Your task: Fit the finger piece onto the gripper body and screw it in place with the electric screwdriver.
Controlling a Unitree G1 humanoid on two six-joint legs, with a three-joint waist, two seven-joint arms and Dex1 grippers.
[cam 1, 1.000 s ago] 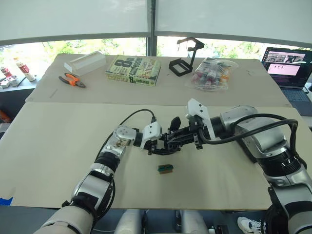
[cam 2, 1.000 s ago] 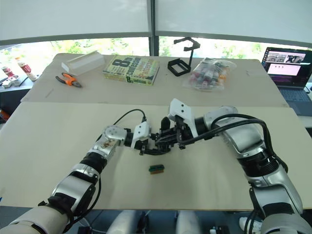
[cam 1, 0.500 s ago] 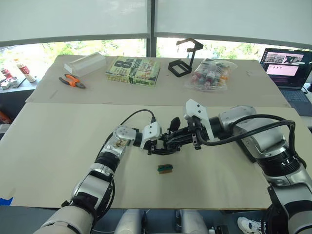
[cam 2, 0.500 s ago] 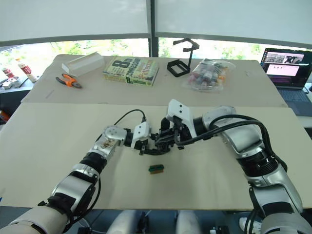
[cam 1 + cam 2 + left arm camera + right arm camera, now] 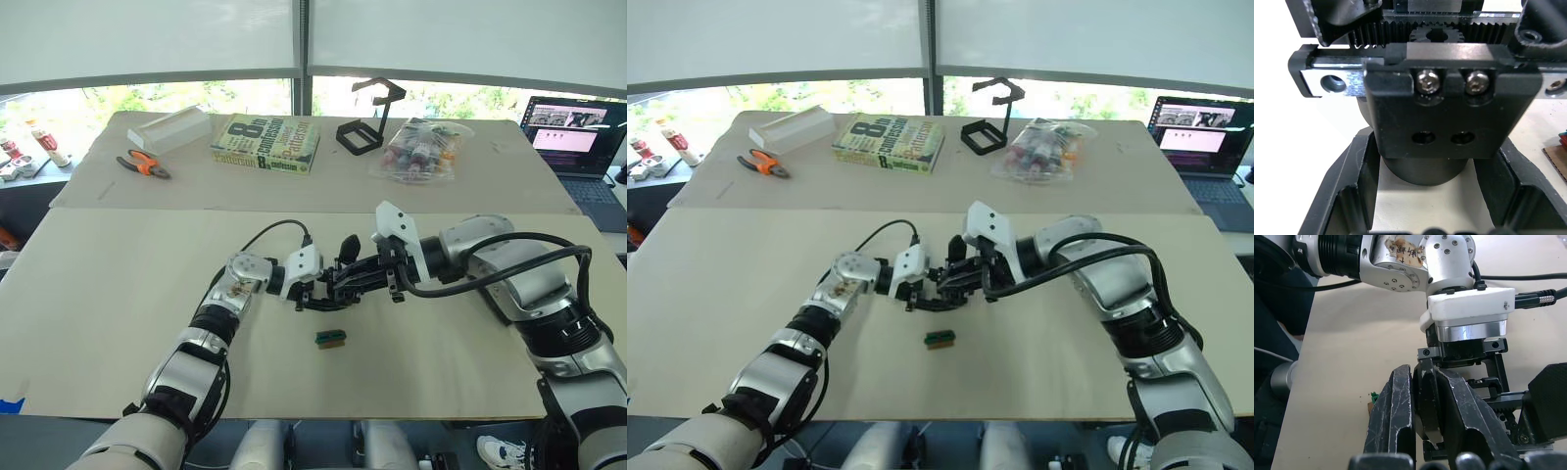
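Honestly not much has changed over the last second: both arms sit in the same knot at the middle of the tabletop [image 5: 118, 284], and the small shift of the background stuff looks like the camera moving, not the things.

The left gripper [image 5: 312, 290] is clamped around the gripper body [image 5: 1449, 112], cradling its round base. In the left wrist view you can see the body's toothed rack, two silver screws and two empty holes below them.

The right gripper [image 5: 345, 281] is pinching the finger piece [image 5: 1425, 406] between its fingers and holding it right up against the gripper body, meeting it from about 3 o'clock.

My read is that the fitting step is still in slow alignment, nothing seated yet.

A little green-and-brown block [image 5: 332, 338] lies loose just at 6 o'clock of the grippers. I can't spot the electric screwdriver.
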